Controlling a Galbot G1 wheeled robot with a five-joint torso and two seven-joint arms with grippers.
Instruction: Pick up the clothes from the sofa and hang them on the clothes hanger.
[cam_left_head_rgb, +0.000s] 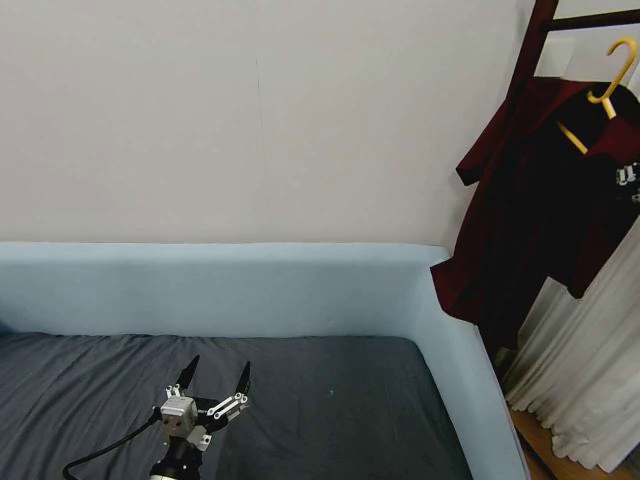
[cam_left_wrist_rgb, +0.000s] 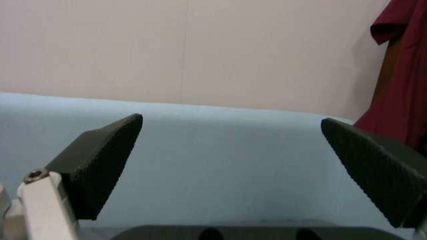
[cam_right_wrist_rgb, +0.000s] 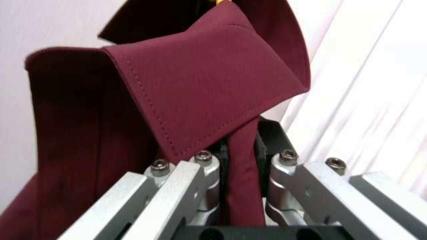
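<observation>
A dark red shirt (cam_left_head_rgb: 530, 200) on a yellow hanger (cam_left_head_rgb: 606, 90) is held up in front of a dark wooden rack (cam_left_head_rgb: 530, 50) at the upper right. In the right wrist view, my right gripper (cam_right_wrist_rgb: 241, 150) is shut on a fold of the red shirt (cam_right_wrist_rgb: 200, 85) near its collar. My left gripper (cam_left_head_rgb: 218, 372) stands open over the dark grey sofa seat (cam_left_head_rgb: 330, 400), with nothing between its fingers (cam_left_wrist_rgb: 100, 165). In the left wrist view it faces the light blue sofa back (cam_left_wrist_rgb: 220, 150).
The light blue sofa back (cam_left_head_rgb: 220, 290) and its right arm (cam_left_head_rgb: 460, 380) border the seat. White curtains (cam_left_head_rgb: 590, 380) hang below the shirt at the right. A strip of wooden floor (cam_left_head_rgb: 540, 450) shows beside the sofa. A plain wall (cam_left_head_rgb: 250, 120) rises behind.
</observation>
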